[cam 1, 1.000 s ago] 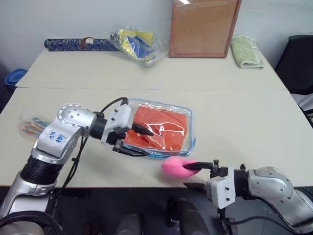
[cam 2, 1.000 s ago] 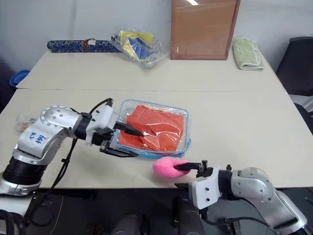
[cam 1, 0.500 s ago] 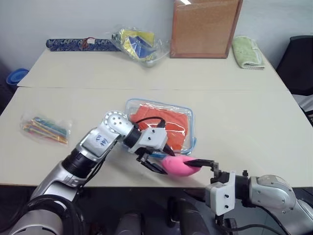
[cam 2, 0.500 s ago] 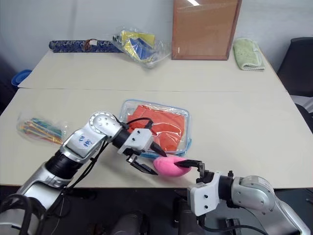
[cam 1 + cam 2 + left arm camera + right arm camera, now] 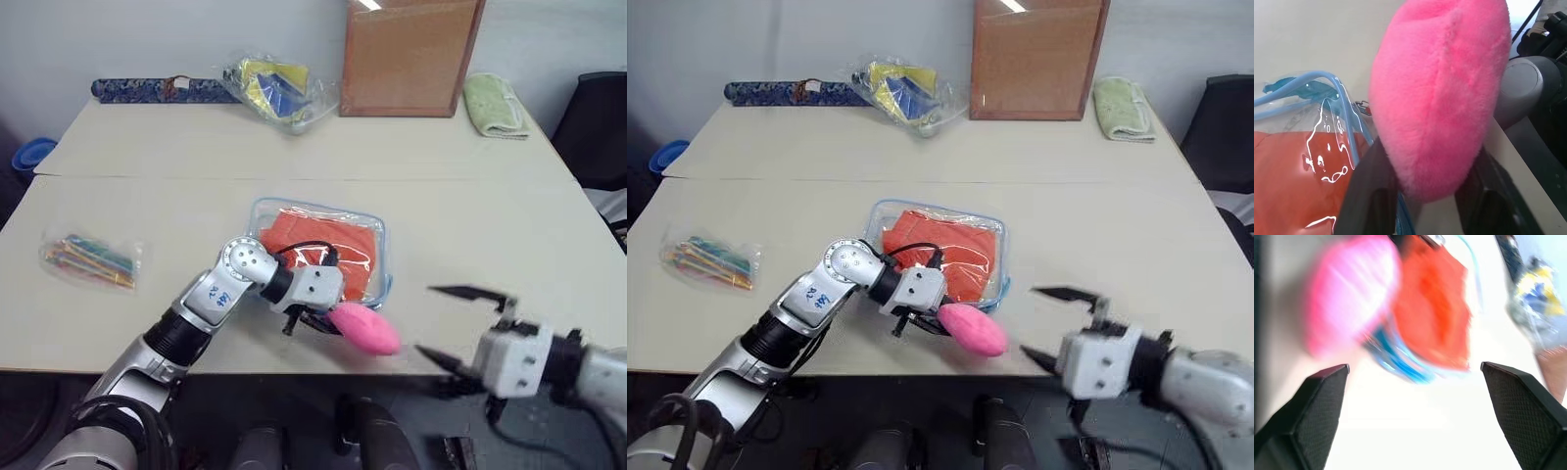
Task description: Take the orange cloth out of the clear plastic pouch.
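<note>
The clear plastic pouch (image 5: 380,231) lies flat near the table's front edge, with the orange cloth (image 5: 306,233) inside it. Its pink pom-pom (image 5: 365,329) hangs at the near corner. My left gripper (image 5: 329,319) is shut on the pom-pom; the left wrist view shows the pom-pom (image 5: 1440,98) squeezed between both fingers (image 5: 1371,196), beside the pouch's blue edging (image 5: 1337,90) and the cloth (image 5: 1293,171). My right gripper (image 5: 427,320) hovers open to the right of the pom-pom, clear of it, fingers (image 5: 1308,406) spread wide.
A small bag of coloured sticks (image 5: 88,259) lies at the left. At the back are a dark patterned roll (image 5: 157,88), a clear bag with yellow and blue contents (image 5: 279,88), a brown board (image 5: 407,59) and a pale green towel (image 5: 495,103). A black chair (image 5: 598,127) stands right.
My left gripper swung from the pouch's left side to the pom-pom and shut on it. My right gripper drew off the pom-pom to the right and opened wide.
</note>
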